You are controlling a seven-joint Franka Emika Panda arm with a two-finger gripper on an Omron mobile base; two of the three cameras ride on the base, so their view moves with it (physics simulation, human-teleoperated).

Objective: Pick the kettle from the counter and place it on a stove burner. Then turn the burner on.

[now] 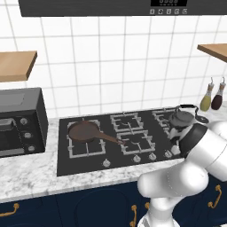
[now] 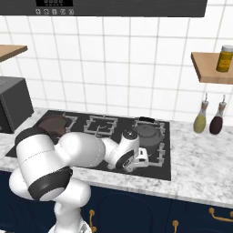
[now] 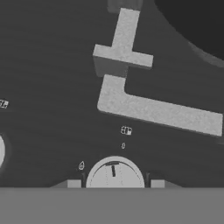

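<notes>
kettle point(image 1: 181, 117) sits on the right rear burner of the cooktop point(image 1: 88, 160), at 2 o'clock from the cooktop's middle, off the counter point(image 1: 26, 173). in the right base view the kettle point(image 2: 146, 130) stands at 1 o'clock from the gripper point(image 2: 143, 157), just beyond it. gripper is low over the front right edge of the cooktop. in the hand view a round knob point(image 3: 115, 173) lies at 6 o'clock, between the two fingertips point(image 3: 73, 183), with a grey grate point(image 3: 131, 94) at 12 o'clock. fingers look spread to either side of the knob; contact cannot be told. pan point(image 1: 84, 131) rests on the left burner.
</notes>
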